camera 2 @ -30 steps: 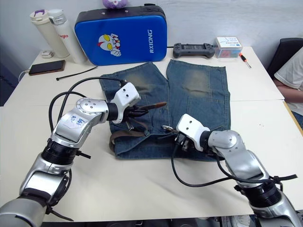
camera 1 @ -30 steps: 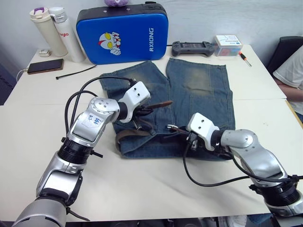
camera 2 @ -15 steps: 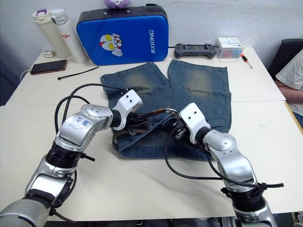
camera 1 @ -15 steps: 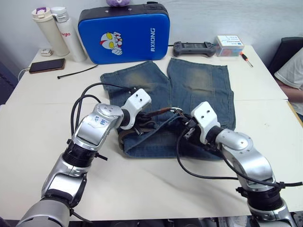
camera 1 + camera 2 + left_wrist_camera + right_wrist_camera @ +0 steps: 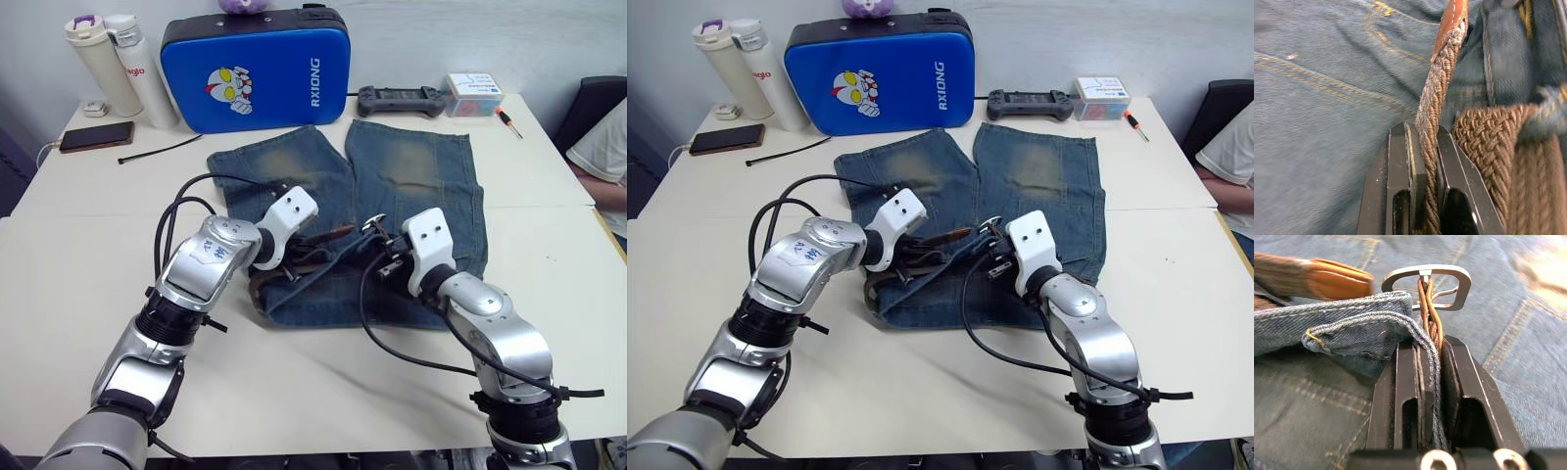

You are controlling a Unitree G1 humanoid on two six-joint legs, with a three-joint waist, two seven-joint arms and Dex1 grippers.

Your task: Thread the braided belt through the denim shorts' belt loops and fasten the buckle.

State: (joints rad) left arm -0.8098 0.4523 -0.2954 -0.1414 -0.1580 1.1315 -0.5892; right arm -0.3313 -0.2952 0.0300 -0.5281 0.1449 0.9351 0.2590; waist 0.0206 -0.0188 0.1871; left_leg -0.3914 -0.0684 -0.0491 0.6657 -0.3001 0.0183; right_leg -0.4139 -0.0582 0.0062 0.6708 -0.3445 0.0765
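Observation:
The denim shorts (image 5: 411,176) lie flat mid-table, waistband toward me. The braided belt (image 5: 1437,98) runs along the waistband, bunched at its left end (image 5: 269,279). My left gripper (image 5: 1425,147) is shut on the belt just behind its tan leather tip (image 5: 343,232). A blue denim belt loop (image 5: 1545,115) wraps the strap beside it. My right gripper (image 5: 1430,352) is shut on the strap right behind the silver buckle (image 5: 1426,284), with a fold of waistband denim pinched in too. Tip and buckle (image 5: 375,225) sit close together above the waistband's middle.
A blue padded case (image 5: 255,69) stands behind the shorts, with two bottles (image 5: 118,64), a phone (image 5: 95,136) and a black cable tie (image 5: 157,149) at the back left. A game controller (image 5: 397,98), a box (image 5: 470,93) and a screwdriver (image 5: 507,121) are back right. A person's arm (image 5: 602,147) is at the right edge.
My right gripper has carried the buckle up from the waistband edge toward the shorts' middle, close to the belt tip. My left gripper has lowered the tip slightly toward it.

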